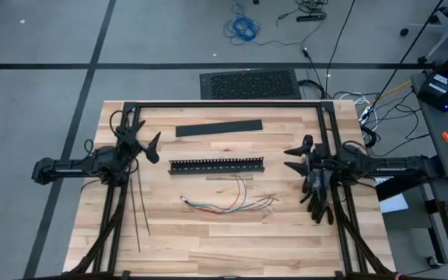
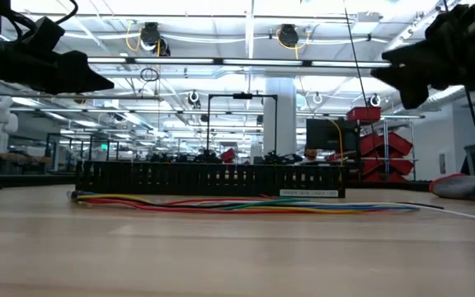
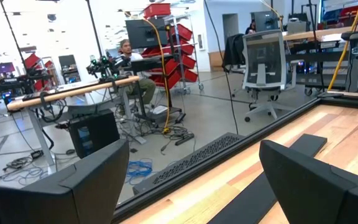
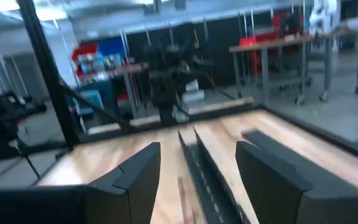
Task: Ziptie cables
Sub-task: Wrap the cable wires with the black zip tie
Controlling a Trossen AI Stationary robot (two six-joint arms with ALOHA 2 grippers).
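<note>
Cables, a loose bundle of thin wires with splayed ends, lie flat near the middle of the wooden counter, untouched by either arm. Starting at the left edge, the left hand hovers above the counter with its two dark fingers spread wide apart and nothing between them; its wrist view looks between them to a person seated at a desk far off in the room. Just beside and below it, the zipties lie as thin dark strips running lengthwise down the left part of the counter, well apart from the wires. Moving toward the centre, a flat wide black bar rests near the far edge, and a long black slotted duct sits between that bar and the wires; from the low view the wires lie just in front of the duct. At the right edge, the right hand hangs above the counter, fingers apart and empty, pointing toward the duct.
</note>
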